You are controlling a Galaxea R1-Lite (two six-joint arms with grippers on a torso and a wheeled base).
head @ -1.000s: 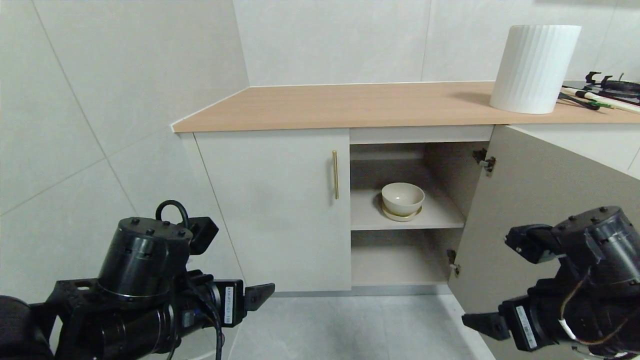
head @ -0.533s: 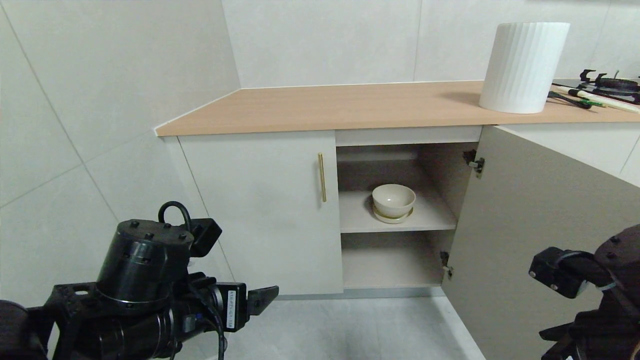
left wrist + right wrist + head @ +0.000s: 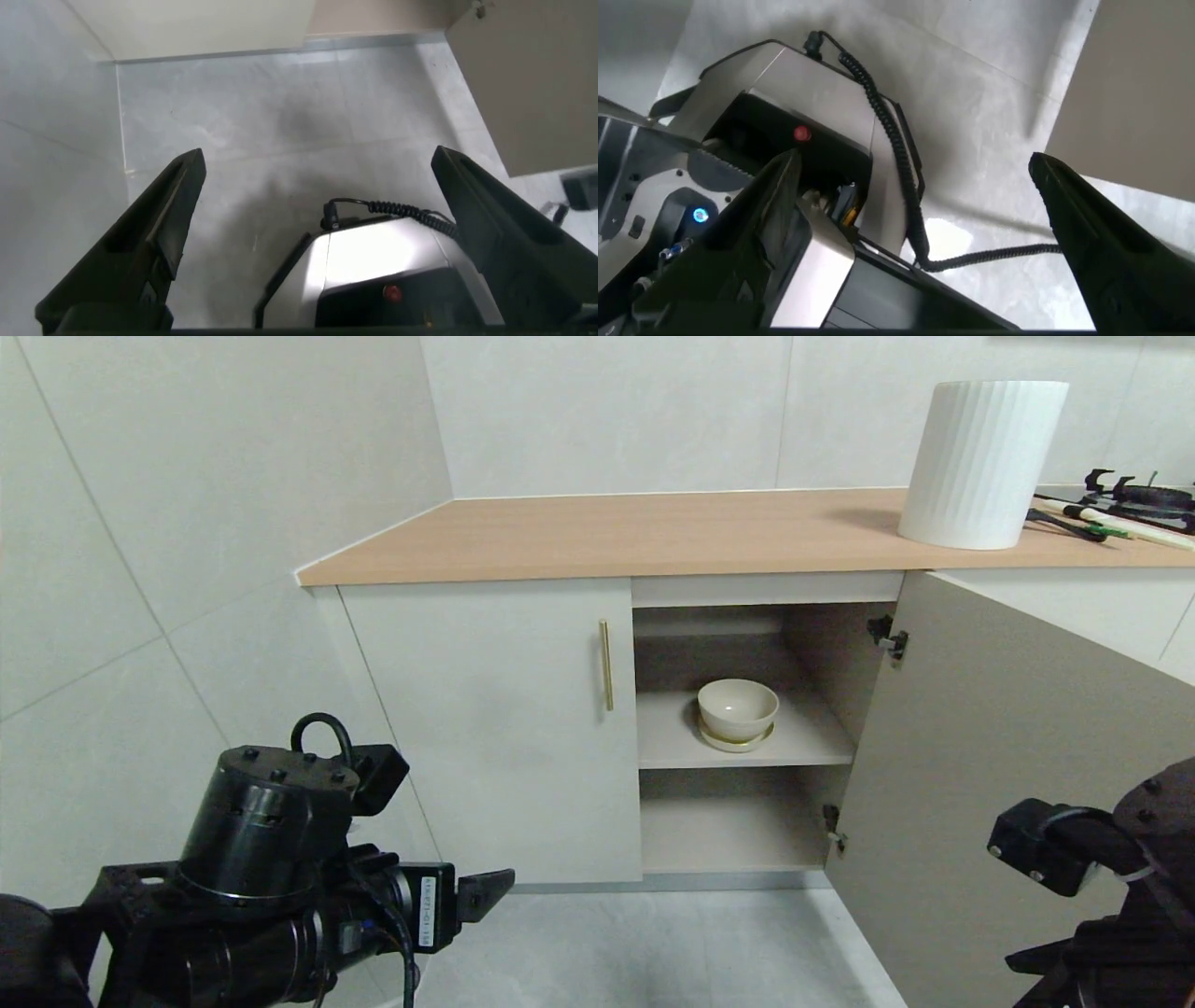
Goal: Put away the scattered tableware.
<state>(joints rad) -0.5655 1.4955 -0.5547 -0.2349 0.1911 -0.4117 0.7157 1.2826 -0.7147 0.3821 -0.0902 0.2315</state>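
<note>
A cream bowl (image 3: 738, 707) sits on a small plate (image 3: 736, 742) on the middle shelf of the cabinet (image 3: 485, 728). The cabinet's right door (image 3: 980, 775) is swung wide open. My left gripper (image 3: 320, 161) is open and holds nothing; it hangs low at the left over the grey floor, well short of the cabinet. My right gripper (image 3: 915, 161) is also open and holds nothing. Its arm (image 3: 1102, 887) sits low at the right, beside the open door.
The left cabinet door with a gold handle (image 3: 606, 665) is shut. On the wooden countertop (image 3: 607, 534) stands a tall white ribbed container (image 3: 982, 462), with utensils (image 3: 1111, 521) and a stove grate beyond it. The lower shelf (image 3: 728, 831) is bare. A tiled wall runs along the left.
The head camera has shifted a little. My right arm has moved sideways toward the lower right corner, and its finger is near the bottom edge of the head view. The left arm and the bowl stayed put.
</note>
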